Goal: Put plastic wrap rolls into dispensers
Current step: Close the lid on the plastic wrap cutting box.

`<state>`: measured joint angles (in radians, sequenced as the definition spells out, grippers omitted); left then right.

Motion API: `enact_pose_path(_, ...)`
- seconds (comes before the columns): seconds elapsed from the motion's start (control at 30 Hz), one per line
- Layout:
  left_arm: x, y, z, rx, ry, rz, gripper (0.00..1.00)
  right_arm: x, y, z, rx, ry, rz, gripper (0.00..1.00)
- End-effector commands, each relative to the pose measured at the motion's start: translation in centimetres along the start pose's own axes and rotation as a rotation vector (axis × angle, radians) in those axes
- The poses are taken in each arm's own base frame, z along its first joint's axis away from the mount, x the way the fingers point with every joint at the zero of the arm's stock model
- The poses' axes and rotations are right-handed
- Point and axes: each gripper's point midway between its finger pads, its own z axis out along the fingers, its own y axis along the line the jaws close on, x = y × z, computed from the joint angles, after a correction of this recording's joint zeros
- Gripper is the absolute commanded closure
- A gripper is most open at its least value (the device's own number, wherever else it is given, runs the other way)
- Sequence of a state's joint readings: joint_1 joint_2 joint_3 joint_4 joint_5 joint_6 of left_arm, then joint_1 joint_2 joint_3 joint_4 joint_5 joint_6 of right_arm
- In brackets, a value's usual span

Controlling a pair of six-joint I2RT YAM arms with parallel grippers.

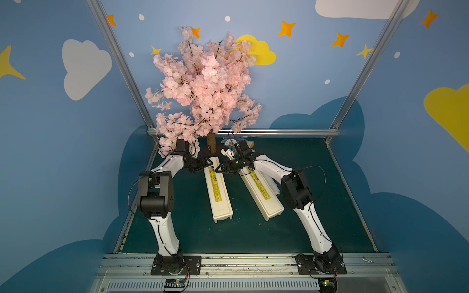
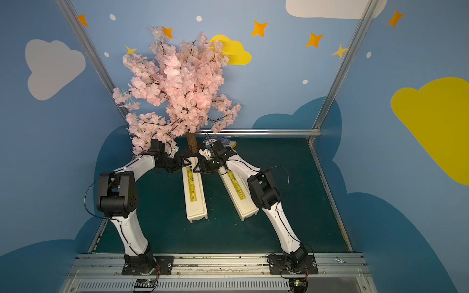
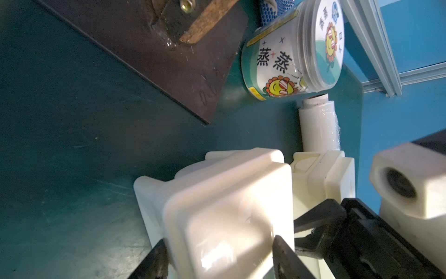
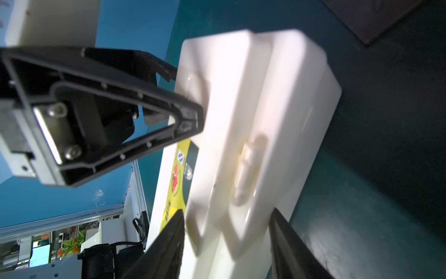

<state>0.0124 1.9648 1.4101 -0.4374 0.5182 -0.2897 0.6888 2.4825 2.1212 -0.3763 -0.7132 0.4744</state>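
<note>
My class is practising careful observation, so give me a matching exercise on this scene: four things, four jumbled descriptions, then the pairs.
1 plastic wrap roll
2 jar
3 tree
4 left gripper

A fingers either side of the left dispenser's far end
B pink blossoms, dark base plate
C lying beside the right dispenser
D clear, sunflower label

Pairs: 1-C, 2-D, 3-B, 4-A

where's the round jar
Back of the mat, right of the tree trunk; in the left wrist view the jar sits by the end of a plastic wrap roll.
</note>
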Motion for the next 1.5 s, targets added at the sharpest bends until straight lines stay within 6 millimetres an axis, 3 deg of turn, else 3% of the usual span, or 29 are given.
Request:
enact_pose_path(0.0, 7.5, 1.3, 3.4, -0.052, 0.27, 0.001, 0.34, -0.3, -0.6, 1.4, -0.032, -0.006, 0.029, 0.48)
enact_pose_path(0.17, 8.3, -0.5, 4.2, -0.017, 0.33, 0.067, 0.34, 1.8, 0.9, 2.7, -0.056, 0.047, 0.031, 0.54)
enact_pose_path(0.43, 10.5, -1.0, 3.9, 0.011, 0.397, 0.096, 0.34, 7.8, 5.0, 3.3, -0.107, 0.138, 0.0, 0.58)
enact_pose_path(0.6, 10.9, -1.3, 4.2, 0.011, 0.431, 0.101, 0.33, 9.2, 6.6, 3.2, -0.157, 0.177, -0.004, 0.58)
enact_pose_path(0.73, 11.7, -1.7, 4.7, 0.009, 0.455, 0.113, 0.33, 8.8, 7.0, 2.8, -0.138, 0.171, -0.026, 0.56)
enact_pose_path(0.8, 12.1, -1.7, 4.9, -0.006, 0.468, 0.12, 0.33, 7.7, 5.3, 2.2, -0.058, 0.12, -0.016, 0.5)
enact_pose_path(0.9, 12.5, -1.4, 4.9, -0.024, 0.471, 0.115, 0.33, 5.1, 2.3, 1.0, -0.005, 0.025, 0.061, 0.48)
enact_pose_path(1.03, 12.9, -1.0, 4.7, -0.046, 0.473, 0.101, 0.33, 2.6, 0.6, 0.8, -0.012, -0.016, 0.097, 0.48)
enact_pose_path(1.27, 13.7, -0.1, 4.5, -0.084, 0.49, 0.087, 0.33, 1.2, -0.4, 2.5, -0.037, -0.03, 0.121, 0.53)
enact_pose_path(1.47, 13.7, 0.1, 4.5, -0.098, 0.486, 0.072, 0.33, 2.2, -2.1, 4.1, -0.007, 0.022, 0.169, 0.63)
